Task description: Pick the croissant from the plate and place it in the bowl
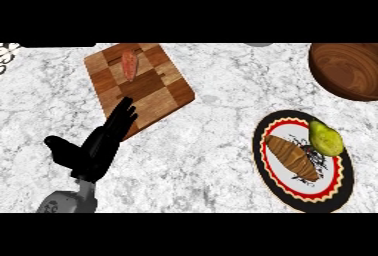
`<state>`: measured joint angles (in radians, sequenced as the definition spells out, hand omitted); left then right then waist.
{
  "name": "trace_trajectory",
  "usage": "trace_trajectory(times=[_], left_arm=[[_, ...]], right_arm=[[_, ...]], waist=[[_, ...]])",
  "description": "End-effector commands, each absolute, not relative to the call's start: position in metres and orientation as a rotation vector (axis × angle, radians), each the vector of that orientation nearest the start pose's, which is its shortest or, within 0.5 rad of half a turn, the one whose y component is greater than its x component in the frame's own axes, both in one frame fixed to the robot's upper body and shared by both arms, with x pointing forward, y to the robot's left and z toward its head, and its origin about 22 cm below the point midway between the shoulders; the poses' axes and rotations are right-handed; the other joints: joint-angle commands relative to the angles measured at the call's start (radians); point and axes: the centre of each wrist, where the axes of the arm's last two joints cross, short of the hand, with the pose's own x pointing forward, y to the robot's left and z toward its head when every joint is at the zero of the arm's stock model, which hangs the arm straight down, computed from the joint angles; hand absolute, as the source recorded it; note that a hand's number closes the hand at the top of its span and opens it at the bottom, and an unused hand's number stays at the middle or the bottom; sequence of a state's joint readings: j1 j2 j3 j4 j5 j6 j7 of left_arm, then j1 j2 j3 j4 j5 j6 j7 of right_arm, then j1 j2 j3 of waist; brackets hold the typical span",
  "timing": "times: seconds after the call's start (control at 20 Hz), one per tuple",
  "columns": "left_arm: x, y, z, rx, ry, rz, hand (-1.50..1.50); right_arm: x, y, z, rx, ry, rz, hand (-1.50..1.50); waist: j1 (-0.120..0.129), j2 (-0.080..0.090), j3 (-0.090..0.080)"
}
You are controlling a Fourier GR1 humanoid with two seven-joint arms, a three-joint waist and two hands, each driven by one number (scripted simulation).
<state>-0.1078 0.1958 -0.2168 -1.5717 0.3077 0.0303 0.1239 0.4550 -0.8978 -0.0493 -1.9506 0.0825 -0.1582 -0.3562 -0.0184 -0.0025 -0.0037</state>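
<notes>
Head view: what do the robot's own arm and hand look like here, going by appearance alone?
Only the left hand shows: plain black all over, with slim fingers and a thick thumb. It joins a grey forearm carrying dark printed markings too small to read. No cables show. The right hand is out of view.

White marble table [214, 130] fills the view. A checkered wooden cutting board [144, 87] lies flat on it, just beyond the fingertips of the left hand [96, 147], its near corner under those fingers. Well off to that hand's right sits a patterned plate [277, 177] with a black rim. Farther right and beyond, a wooden bowl [347, 70] rests at the table's far edge
</notes>
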Motion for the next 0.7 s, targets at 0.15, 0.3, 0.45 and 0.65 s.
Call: trace_trajectory(times=[0.15,0.3,0.45,0.65], left_arm=[[0.277,0.204,0.027,-0.259,-1.483,-0.131,0.0],[0.261,0.206,0.037,-0.265,-1.491,-0.121,0.0],[0.273,0.201,0.017,-0.253,-1.484,-0.136,0.0],[0.264,0.205,0.044,-0.253,-1.485,-0.145,0.0]], right_arm=[[0.154,-0.329,0.145,-0.641,-1.489,1.001,-1.5],[0.144,-0.327,0.129,-0.664,-1.409,0.976,-1.5],[0.166,-0.319,0.145,-0.705,-1.324,0.998,-1.5],[0.18,-0.314,0.121,-0.704,-1.247,1.029,-1.5]], waist=[[0.017,0.006,0.001],[0.016,0.001,0.003],[0.022,0.007,0.003],[0.028,0.004,0.004]])
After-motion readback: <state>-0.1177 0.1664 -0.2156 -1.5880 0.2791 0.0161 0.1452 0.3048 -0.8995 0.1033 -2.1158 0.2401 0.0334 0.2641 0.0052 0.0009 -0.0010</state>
